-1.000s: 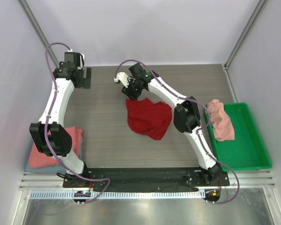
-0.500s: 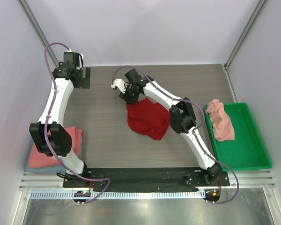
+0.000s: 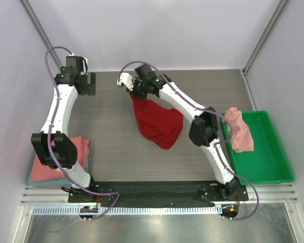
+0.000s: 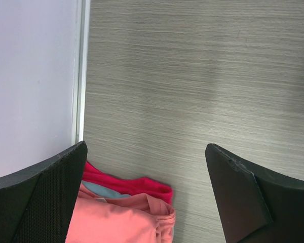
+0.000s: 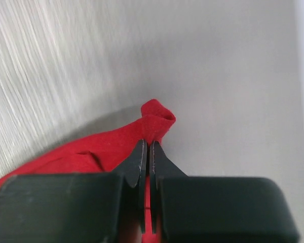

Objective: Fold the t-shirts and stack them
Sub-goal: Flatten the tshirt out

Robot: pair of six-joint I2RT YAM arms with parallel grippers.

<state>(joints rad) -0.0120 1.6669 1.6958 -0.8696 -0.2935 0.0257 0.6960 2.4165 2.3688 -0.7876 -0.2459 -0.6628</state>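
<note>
A deep red t-shirt [image 3: 157, 121] lies crumpled mid-table, its far corner drawn up toward the back. My right gripper [image 3: 136, 91] is shut on that corner; in the right wrist view the jaws [image 5: 148, 144] pinch a rolled tip of the red cloth [image 5: 111, 149]. My left gripper [image 3: 86, 83] stands open at the far left with nothing between its fingers [image 4: 146, 152]. A stack of folded t-shirts [image 3: 61, 159], salmon-pink on top, lies at the near left; the left wrist view shows its corner [image 4: 116, 217]. Another salmon-pink t-shirt [image 3: 238, 129] hangs over the tray's rim.
A bright green plastic tray [image 3: 266, 162] sits at the right edge of the table. Pale walls enclose the table at the back and on both sides. The left wall [image 4: 30, 76] runs close beside my left gripper.
My right gripper has shut on the red t-shirt's far corner and pulled it up and toward the back left, stretching the cloth. The left gripper has shifted slightly.
</note>
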